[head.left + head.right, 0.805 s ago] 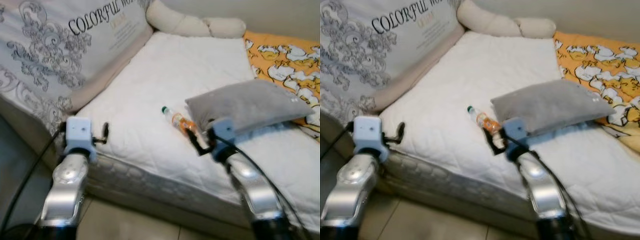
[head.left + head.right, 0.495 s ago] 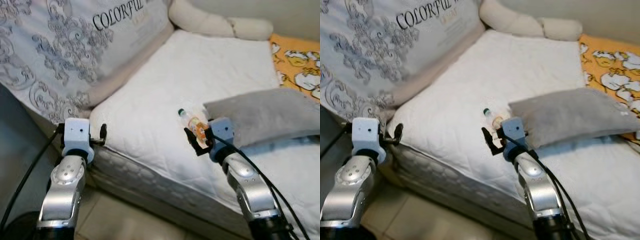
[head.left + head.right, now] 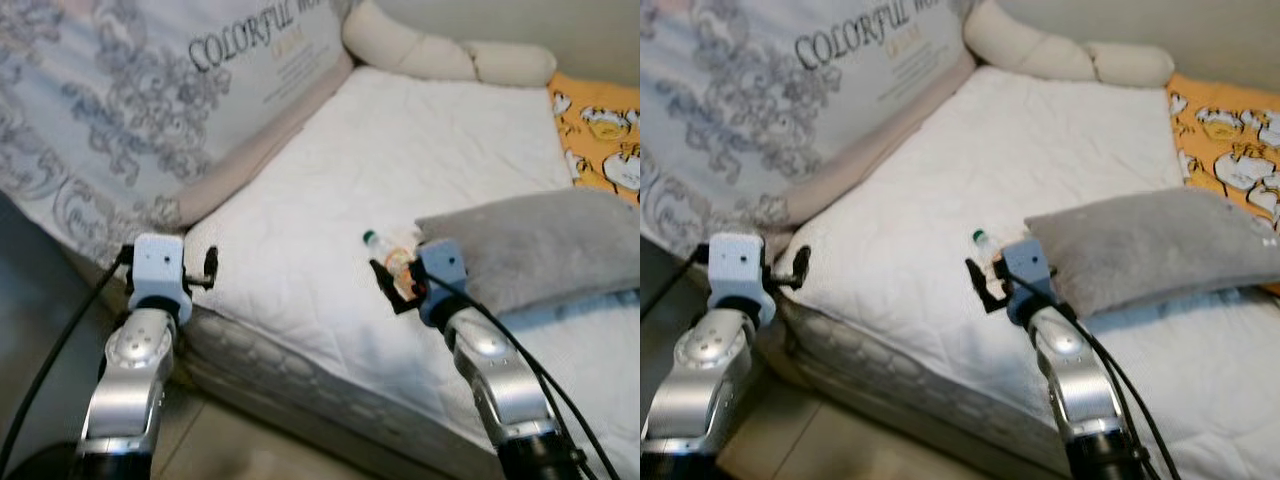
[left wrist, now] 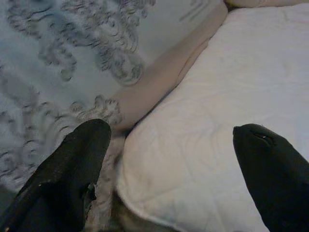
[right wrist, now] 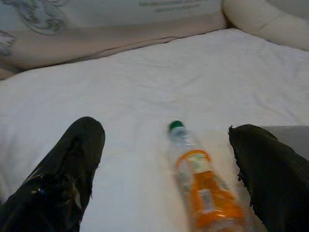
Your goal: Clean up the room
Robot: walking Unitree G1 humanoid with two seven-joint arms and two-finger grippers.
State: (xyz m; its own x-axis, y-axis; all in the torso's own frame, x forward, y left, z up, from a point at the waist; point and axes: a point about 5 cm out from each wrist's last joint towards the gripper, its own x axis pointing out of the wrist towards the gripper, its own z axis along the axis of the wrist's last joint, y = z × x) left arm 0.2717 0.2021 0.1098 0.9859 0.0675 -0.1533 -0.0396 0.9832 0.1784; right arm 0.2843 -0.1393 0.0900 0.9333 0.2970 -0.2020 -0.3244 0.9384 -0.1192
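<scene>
Quilted cloth mattress [image 3: 400, 160] — clear plastic bottle [image 5: 203, 191]

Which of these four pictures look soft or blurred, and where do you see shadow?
Left and right eye views: slightly soft overall, the print on the patterned cushion smeared. Right wrist view: the bottle blurs toward the lens, black fingers soft-edged. Left wrist view: dim, with shadow under the mattress edge.

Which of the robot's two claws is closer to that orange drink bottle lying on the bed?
The right. The right gripper hovers open just short of the bottle, which lies between its fingers in the right wrist view. The left gripper is open at the mattress corner, well away.
</scene>
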